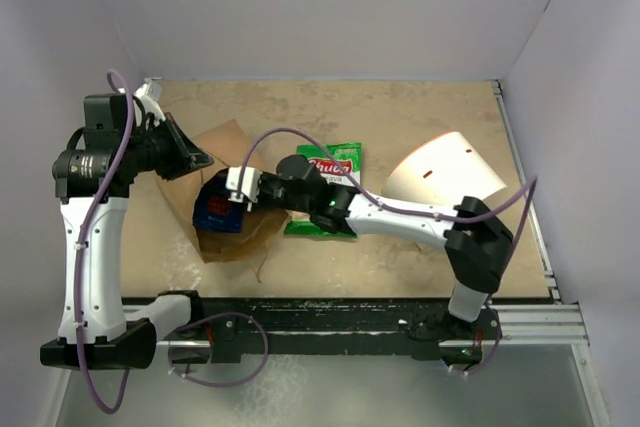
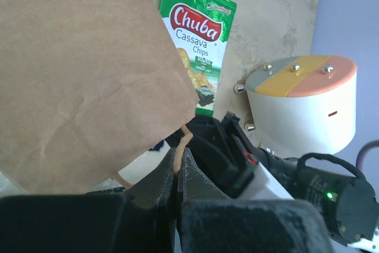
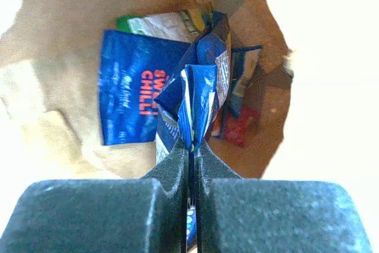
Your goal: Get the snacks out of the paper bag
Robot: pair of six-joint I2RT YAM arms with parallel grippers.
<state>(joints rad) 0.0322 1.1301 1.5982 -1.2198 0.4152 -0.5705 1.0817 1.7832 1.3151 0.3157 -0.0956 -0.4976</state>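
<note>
Top external view is showing the left gripper (image 1: 188, 159) gripping the paper bag (image 1: 228, 143) at its mouth, jaws pressing together on the twisted handle (image 2: 180, 143). Inside the bag, the right gripper (image 3: 190, 153) is clamping a crumpled blue packet (image 3: 198, 96). A dark blue packet (image 3: 130, 96), a green packet (image 3: 160, 25) and a red packet (image 3: 240, 128) are lying around it. Right of the bag, the Chuba packet (image 1: 335, 162) is lying flat on the table (image 1: 420, 267). The white cylinder (image 1: 445, 172) is sitting further right.
</note>
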